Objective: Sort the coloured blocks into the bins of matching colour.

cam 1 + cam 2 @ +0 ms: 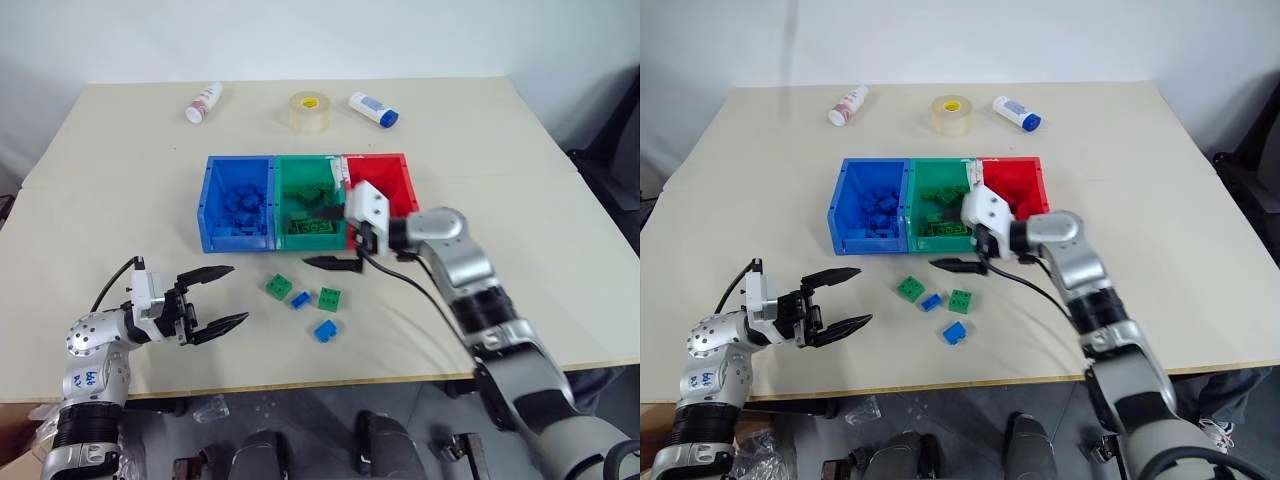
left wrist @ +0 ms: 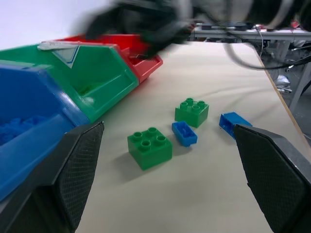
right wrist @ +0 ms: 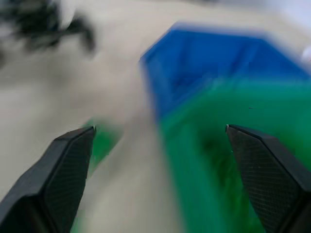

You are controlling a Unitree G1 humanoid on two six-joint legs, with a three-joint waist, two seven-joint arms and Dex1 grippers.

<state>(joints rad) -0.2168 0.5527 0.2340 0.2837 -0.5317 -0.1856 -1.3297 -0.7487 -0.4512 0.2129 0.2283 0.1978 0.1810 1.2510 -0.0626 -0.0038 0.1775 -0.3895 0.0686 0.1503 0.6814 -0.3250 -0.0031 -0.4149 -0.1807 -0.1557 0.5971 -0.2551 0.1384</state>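
Note:
Three joined bins stand mid-table: blue [image 1: 212, 210], green [image 1: 283, 180] and red [image 1: 400, 175]. Blue blocks [image 1: 240, 208] lie in the blue bin and green blocks [image 1: 310, 228] in the green one. In front of the bins, loose on the table, are two green blocks [image 1: 279, 287] [image 1: 329, 298] and two blue blocks [image 1: 300, 299] [image 1: 324, 330]. My right gripper [image 1: 310, 238] is open and empty, straddling the green bin's front wall with one finger over the bin and one over the table. My left gripper [image 1: 220, 297] is open and empty, left of the loose blocks.
At the back of the table [image 1: 520, 230] lie a tape roll [image 1: 309, 111] and two white bottles [image 1: 204, 102] [image 1: 373, 109]. The table's front edge runs just below the loose blocks. The right arm's cable hangs near the blocks.

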